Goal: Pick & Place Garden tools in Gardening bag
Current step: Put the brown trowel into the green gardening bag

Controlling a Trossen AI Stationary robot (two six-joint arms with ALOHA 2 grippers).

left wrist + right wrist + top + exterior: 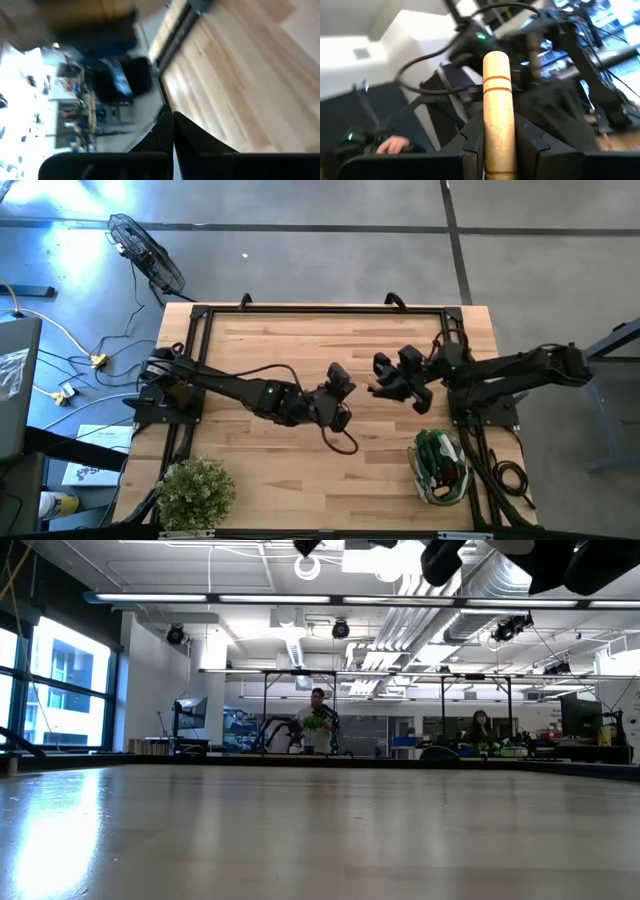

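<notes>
R gripper (497, 145) is clamped on a wooden tool handle (496, 107) w/ two orange rings near its rounded end; the handle stands up between the dark fingers (472, 142). From above, that gripper (385, 388) sits just right of table centre, lifted off the wood, tool's metal end can't be made out. L gripper (173, 131) has fingers pressed together, nothing between them; it hangs near table centre (340, 385), approx 9 o'clock of the R one, a small gap apart. Green bag (440, 467) lies at the table's (250, 350) 4–5 o'clock corner, mouth up, w/ green and red items inside. Potted plant (196, 492) at approx 7 o'clock corner.
</notes>
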